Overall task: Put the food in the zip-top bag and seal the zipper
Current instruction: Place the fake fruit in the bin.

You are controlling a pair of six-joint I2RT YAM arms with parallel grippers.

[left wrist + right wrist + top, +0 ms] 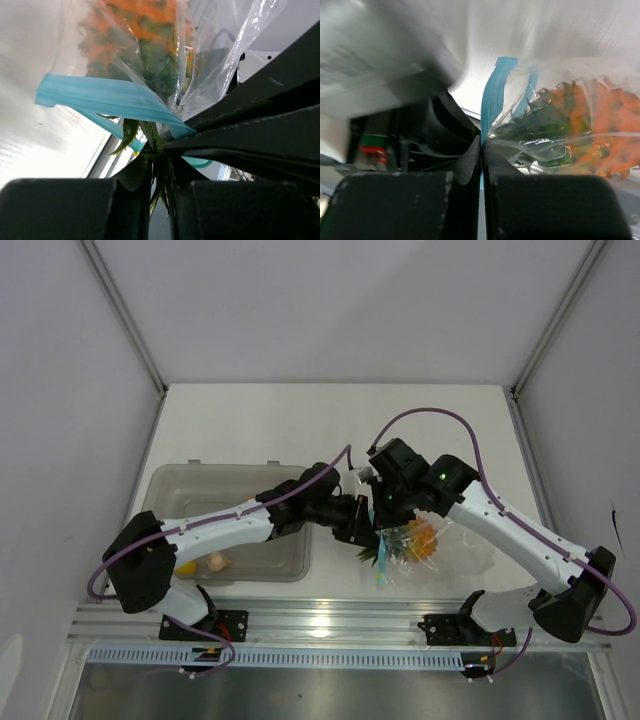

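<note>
White table (300, 420) | tub (200, 490): overhead only | zipper (492, 100) pinched: right-wrist view

My left arm (220, 525) stretches out to the right and my right arm (510, 525) folds in to the left, so the two wrists meet near the middle, just beside each other. My right gripper (481, 150) is pressed fully together, pinching the zipper (492, 100). My left gripper (161, 172) has a narrow gap between its fingers; it grips the green leaves.
</note>
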